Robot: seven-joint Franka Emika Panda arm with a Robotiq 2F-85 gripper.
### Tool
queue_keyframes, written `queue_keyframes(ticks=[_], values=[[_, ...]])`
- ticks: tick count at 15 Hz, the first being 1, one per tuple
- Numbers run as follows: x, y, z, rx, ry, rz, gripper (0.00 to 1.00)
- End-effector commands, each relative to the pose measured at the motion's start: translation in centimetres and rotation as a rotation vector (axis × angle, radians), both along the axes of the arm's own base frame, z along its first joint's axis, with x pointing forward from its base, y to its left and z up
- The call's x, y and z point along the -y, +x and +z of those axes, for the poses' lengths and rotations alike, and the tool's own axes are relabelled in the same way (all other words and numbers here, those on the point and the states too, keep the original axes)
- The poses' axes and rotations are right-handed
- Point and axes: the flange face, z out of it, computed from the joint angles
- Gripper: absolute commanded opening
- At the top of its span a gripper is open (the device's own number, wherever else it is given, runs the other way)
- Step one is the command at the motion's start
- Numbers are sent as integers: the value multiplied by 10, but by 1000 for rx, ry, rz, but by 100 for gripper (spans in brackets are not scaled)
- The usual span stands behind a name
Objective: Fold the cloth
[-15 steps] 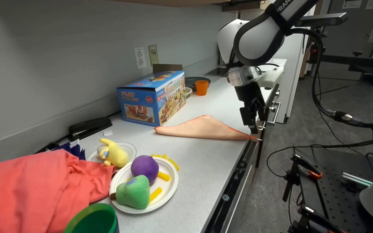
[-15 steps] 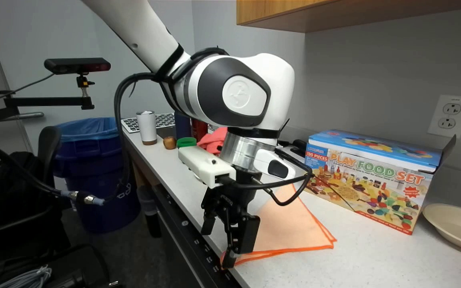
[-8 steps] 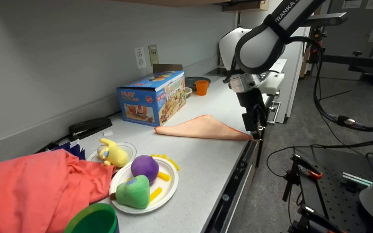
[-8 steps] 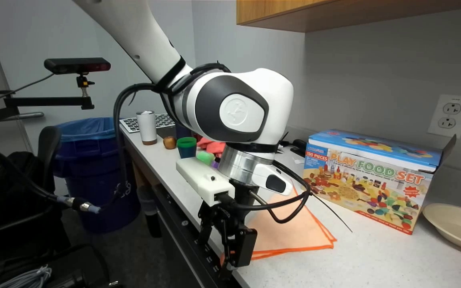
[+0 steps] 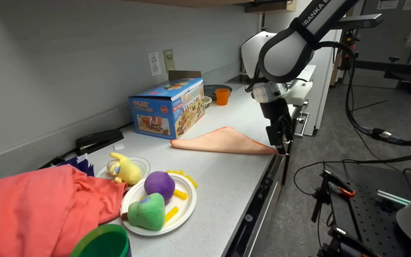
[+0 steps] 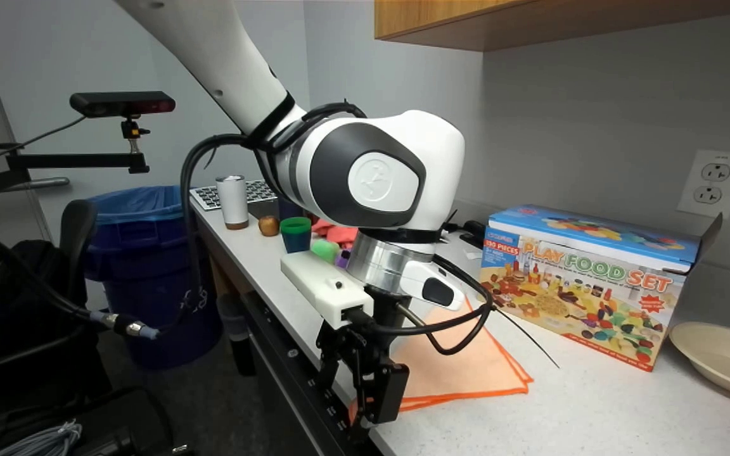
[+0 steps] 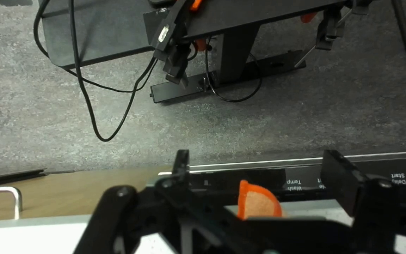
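Note:
The light orange cloth [image 5: 223, 142] has a bright orange hem. It lies on the counter, doubled into a rough triangle, and also shows in an exterior view [image 6: 454, 364], partly hidden by the arm. One corner of the cloth [image 7: 259, 204] reaches over the counter's front edge in the wrist view. My gripper [image 7: 256, 169] is open, its fingers wide apart on either side of that corner and touching nothing that I can see. In both exterior views the gripper [image 5: 281, 148] [image 6: 341, 408] points down, low at the counter's edge.
A play food box [image 5: 166, 107] stands against the wall behind the cloth. A white plate [image 5: 187, 210] holds soft toys, beside a red cloth [image 5: 41, 210] and a green cup [image 5: 102, 242]. An orange cup [image 5: 222, 97] and a beige bowl [image 6: 726, 358] are farther along. A wooden cabinet [image 6: 530, 25] hangs above.
The arm has come down over the last second, bringing the open gripper lower at the cloth's corner. In the last half second it is almost still. The cloth lies as before.

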Motion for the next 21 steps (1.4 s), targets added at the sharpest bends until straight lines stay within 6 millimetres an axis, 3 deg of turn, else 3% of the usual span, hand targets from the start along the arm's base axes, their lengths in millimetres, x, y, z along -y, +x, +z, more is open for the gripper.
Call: queue_keyframes(ticks=[1, 2, 3, 5, 9, 10, 11, 13, 18, 20, 21], values=[[5, 4, -6, 35, 12, 4, 70], [5, 5, -7, 40, 11, 6, 60], [5, 7, -9, 46, 12, 10, 60], [5, 9, -15, 56, 11, 15, 76], [6, 15, -24, 73, 11, 25, 91], [7, 16, -26, 76, 11, 27, 82], [7, 17, -27, 78, 12, 27, 63], [7, 18, -30, 82, 13, 32, 56], [8, 20, -26, 87, 12, 35, 14], [8, 21, -23, 84, 10, 33, 1], [7, 20, -21, 79, 11, 37, 0]])
